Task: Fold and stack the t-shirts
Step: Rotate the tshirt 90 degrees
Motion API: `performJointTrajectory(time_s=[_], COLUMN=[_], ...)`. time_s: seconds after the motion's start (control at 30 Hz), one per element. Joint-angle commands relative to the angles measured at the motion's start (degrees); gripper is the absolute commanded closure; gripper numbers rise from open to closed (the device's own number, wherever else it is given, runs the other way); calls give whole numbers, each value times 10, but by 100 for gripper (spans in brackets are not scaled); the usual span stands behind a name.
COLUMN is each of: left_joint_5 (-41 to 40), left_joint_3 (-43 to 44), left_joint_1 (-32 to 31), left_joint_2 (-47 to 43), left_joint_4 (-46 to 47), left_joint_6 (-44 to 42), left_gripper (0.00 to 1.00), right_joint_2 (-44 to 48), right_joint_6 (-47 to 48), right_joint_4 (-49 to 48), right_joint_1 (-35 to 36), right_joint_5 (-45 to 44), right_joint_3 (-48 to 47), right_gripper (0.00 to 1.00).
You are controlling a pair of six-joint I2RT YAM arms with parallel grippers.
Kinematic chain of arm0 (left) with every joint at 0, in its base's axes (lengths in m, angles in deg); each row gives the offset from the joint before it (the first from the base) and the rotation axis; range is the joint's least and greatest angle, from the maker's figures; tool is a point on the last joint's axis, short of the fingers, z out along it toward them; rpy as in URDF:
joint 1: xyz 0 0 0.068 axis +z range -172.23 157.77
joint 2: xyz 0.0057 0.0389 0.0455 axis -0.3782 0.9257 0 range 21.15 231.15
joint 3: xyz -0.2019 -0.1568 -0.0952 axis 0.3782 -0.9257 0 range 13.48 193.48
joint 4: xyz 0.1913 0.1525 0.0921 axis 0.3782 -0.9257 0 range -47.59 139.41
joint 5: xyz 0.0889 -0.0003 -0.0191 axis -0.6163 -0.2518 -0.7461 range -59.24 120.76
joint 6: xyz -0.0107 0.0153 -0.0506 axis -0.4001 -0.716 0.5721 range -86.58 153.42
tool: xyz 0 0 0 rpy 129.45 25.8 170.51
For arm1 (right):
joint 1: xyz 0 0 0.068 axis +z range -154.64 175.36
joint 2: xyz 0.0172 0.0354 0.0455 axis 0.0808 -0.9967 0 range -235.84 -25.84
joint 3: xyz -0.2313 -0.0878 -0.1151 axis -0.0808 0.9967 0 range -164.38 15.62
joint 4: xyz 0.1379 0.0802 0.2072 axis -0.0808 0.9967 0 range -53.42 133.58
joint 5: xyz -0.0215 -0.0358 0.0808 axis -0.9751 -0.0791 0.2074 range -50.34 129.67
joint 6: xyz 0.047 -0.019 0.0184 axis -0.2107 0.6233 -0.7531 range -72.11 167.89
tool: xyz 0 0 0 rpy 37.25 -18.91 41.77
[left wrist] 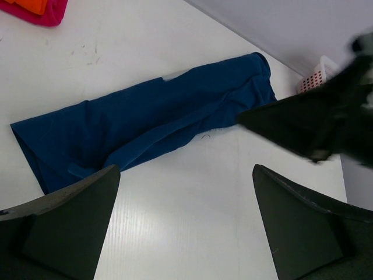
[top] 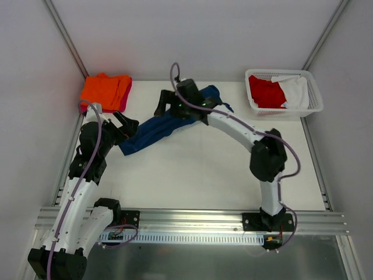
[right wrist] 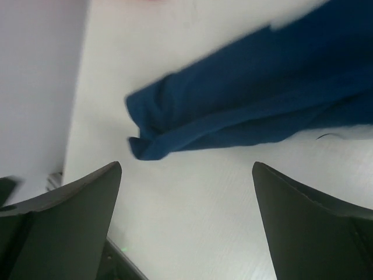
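Mid-table, navy t-shirt (top: 148, 133), left hand (left wrist: 185, 186), right hand (right wrist: 186, 186) by its edges (both spread)

The left arm (top: 87, 166) bends up the left side, the left gripper (top: 126, 125) spread wide. The right arm (top: 256, 143) reaches far and left, the right gripper (top: 164, 104) also spread wide.

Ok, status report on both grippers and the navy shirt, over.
Left gripper open, right gripper open. Navy shirt lying in a long strip, unheld. Right arm reaches over it.
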State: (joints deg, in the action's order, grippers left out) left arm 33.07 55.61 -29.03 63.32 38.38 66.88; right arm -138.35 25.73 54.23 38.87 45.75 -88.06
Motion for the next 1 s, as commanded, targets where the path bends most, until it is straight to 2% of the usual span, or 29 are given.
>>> performJointTrajectory(time_s=[0.0, 0.13, 0.27, 0.53, 0.63, 0.67, 0.7, 0.8, 0.83, 0.87, 0.97], left_joint_5=[-15, -50, -64, -72, -70, -69, -68, -63, -62, -62, -62], left_joint_3=[24, 27, 31, 48, 60, 63, 65, 65, 66, 65, 61], left_joint_1=[-4, -4, -4, -4, -4, -5, -5, -4, -4, -5, -4], left_joint_2=[-18, -57, -91, -126, -121, -119, -119, -122, -123, -124, -134], left_joint_4=[-27, -44, -56, -89, -96, -100, -101, -104, -106, -109, -112], left_joint_6=[-22, -30, -44, -56, -58, -58, -58, -59, -59, -61, -60], left_gripper=[1, 1, 1, 1, 1, 1, 1, 1, 1, 1, 1], right_joint_2=[-117, -215, -299, -295, -301, -306, -314, -340, -344, -347, -333], right_joint_6=[-48, -81, -90, -81, -85, -86, -91, -103, -105, -108, -118], right_joint_4=[-34, -77, -57, -34, -33, -38, -39, -45, -49, -53, -95], right_joint_1=[49, 91, 121, 143, 141, 141, 141, 140, 139, 138, 139], right_joint_5=[7, 18, 27, 9, 11, 15, 16, 27, 35, 38, 38], right_joint_3=[15, -36, -146, -210, -224, -225, -226, -224, -215, -204, -133], right_gripper=[1, 6, 7, 6, 11, 40, 52, 71, 93, 99, 99])
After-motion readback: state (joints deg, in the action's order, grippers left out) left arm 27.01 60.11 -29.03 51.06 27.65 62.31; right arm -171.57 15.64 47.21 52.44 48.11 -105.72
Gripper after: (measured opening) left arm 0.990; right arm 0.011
